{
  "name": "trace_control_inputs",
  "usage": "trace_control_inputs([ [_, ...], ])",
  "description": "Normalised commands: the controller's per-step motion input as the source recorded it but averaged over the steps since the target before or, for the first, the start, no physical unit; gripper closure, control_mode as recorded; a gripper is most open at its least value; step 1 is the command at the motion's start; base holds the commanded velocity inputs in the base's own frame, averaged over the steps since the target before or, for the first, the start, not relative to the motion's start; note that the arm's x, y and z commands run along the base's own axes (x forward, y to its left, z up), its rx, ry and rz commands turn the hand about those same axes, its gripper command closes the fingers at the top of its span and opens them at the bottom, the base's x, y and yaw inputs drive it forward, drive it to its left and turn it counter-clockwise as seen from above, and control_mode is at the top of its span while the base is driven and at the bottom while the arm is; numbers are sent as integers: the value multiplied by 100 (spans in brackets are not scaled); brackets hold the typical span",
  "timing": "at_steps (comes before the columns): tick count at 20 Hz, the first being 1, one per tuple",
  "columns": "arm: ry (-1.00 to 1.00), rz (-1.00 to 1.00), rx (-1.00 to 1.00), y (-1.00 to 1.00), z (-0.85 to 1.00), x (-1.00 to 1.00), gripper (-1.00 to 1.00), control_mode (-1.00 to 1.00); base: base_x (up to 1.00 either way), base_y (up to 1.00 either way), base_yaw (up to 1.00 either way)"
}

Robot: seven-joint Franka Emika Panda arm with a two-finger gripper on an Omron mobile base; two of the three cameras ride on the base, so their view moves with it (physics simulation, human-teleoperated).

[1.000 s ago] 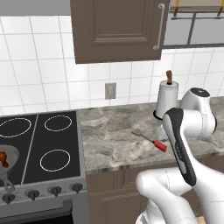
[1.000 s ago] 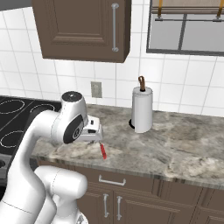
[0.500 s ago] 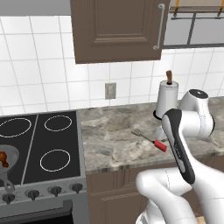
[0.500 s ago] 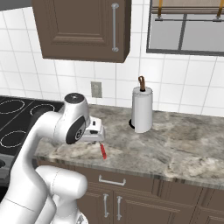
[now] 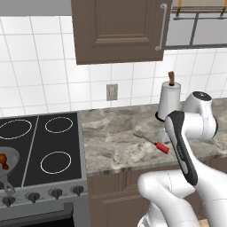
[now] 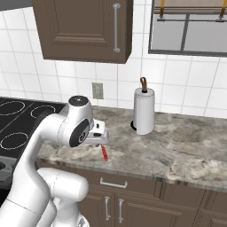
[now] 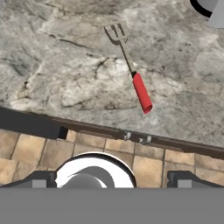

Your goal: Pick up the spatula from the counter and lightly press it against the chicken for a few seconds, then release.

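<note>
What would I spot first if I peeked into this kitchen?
Most likely the big white arm bending up in front of the counter. Next comes the red-handled spatula, lying flat near the counter's front edge, with a tall paper towel roll standing behind it. Far left, a bit of chicken sits in a pan on the stove.

The spatula [image 7: 131,70] is made of grey metal, with a smooth red plastic handle [image 7: 142,92]. The counter [image 7: 65,74] is made of smooth grey stone. The cupboard [image 5: 119,31] is made of brown wood. The wall [image 5: 35,66] is covered in shiny white tiles.
</note>
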Motion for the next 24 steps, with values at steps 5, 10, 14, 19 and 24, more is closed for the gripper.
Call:
trace_control_inputs([
  [5,1,0,0,-5,-18,7,-100,-100,0,0,0],
  [10,2,0,0,-7,-22,12,-100,-100,0,0,0],
  [14,1,0,0,-4,-12,12,-100,-100,0,0,0],
  [19,0,0,0,-2,-5,13,-100,-100,0,0,0],
  [24,0,0,0,0,-4,16,-100,-100,0,0,0],
])
